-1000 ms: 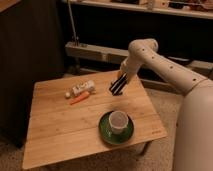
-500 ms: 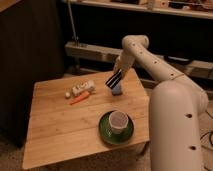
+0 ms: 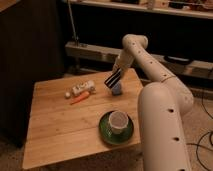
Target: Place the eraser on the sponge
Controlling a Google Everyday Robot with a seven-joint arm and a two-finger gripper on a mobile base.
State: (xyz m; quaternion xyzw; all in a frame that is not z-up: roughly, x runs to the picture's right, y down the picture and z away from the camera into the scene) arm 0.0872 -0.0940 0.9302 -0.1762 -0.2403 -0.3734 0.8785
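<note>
The gripper (image 3: 118,71) hangs over the far edge of the wooden table (image 3: 60,130), clamped on the tilted eraser (image 3: 113,79) — which sits directly over the blue sponge (image 3: 117,90) — with the carrot (image 3: 80,98) lying well apart.

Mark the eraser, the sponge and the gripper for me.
eraser (image 3: 113,79), camera view, middle of its striped face.
sponge (image 3: 118,91), camera view, blue side below the eraser.
gripper (image 3: 117,73), camera view, between fingertips, clamped on the eraser.
</note>
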